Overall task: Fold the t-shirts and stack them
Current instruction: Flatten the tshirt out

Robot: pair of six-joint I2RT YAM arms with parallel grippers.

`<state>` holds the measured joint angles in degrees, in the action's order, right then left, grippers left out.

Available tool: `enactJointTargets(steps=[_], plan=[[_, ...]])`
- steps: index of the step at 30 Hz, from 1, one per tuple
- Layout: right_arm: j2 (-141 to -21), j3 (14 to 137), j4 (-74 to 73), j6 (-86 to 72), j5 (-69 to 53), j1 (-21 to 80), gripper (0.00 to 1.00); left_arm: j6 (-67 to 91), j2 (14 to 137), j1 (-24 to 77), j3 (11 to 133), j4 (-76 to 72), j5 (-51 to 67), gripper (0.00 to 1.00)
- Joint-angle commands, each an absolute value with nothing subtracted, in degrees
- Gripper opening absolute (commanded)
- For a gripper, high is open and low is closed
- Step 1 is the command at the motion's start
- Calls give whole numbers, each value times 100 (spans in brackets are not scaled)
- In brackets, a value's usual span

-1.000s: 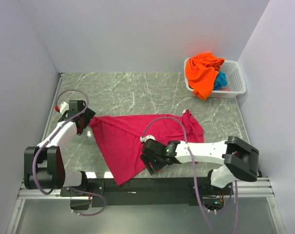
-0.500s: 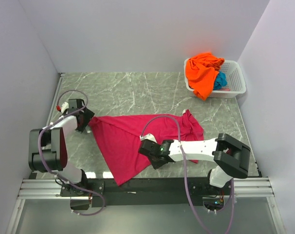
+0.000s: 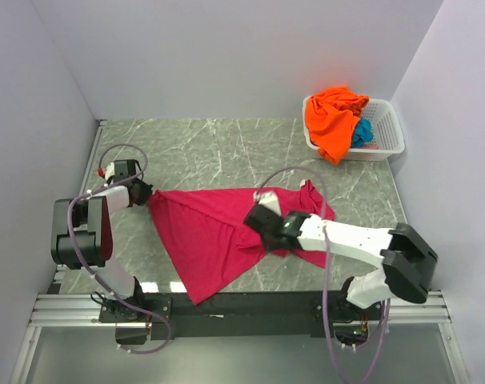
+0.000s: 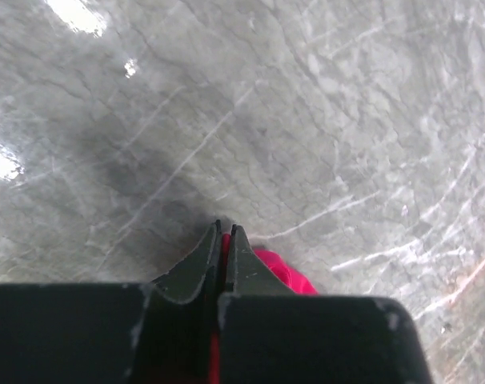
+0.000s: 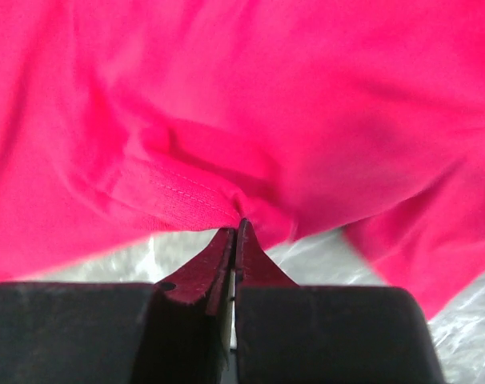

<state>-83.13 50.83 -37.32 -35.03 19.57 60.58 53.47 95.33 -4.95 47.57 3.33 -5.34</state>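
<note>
A magenta-pink t-shirt (image 3: 202, 232) lies spread across the middle of the table. At its left corner my left gripper (image 3: 149, 198) is shut on it; in the left wrist view a strip of the pink cloth (image 4: 284, 274) shows between and beside the closed fingertips (image 4: 225, 229). My right gripper (image 3: 257, 218) is over the shirt's right half. It is shut on a fold of the hem (image 5: 178, 192), held just above the marble, with its tips (image 5: 236, 226) pressed together. An orange t-shirt (image 3: 332, 116) and a teal-blue t-shirt (image 3: 362, 132) sit in the basket.
The white lattice basket (image 3: 389, 128) stands at the table's back right corner. Grey walls close in the left, back and right sides. The black rail with both arm bases (image 3: 242, 308) runs along the near edge.
Both grippers have shut on the magenta shirt. The right gripper moved up and to the right from the shirt's lower edge, bunching cloth there. The left gripper stayed at the left corner.
</note>
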Motion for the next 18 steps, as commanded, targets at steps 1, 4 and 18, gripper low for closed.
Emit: enactJointTargets(steps=[1, 4, 18], plan=[[-7709, 5484, -3674, -3525, 2591, 5530, 0, 5151, 9361, -483, 4500, 361, -237, 1], [-7331, 5799, -3542, -3332, 3003, 5109, 0, 5054, 8843, -431, 4456, 378, -246, 1], [-6074, 7320, -2549, -1277, 3752, 3630, 0, 4711, 5662, 615, 5247, 1274, -1802, 1]])
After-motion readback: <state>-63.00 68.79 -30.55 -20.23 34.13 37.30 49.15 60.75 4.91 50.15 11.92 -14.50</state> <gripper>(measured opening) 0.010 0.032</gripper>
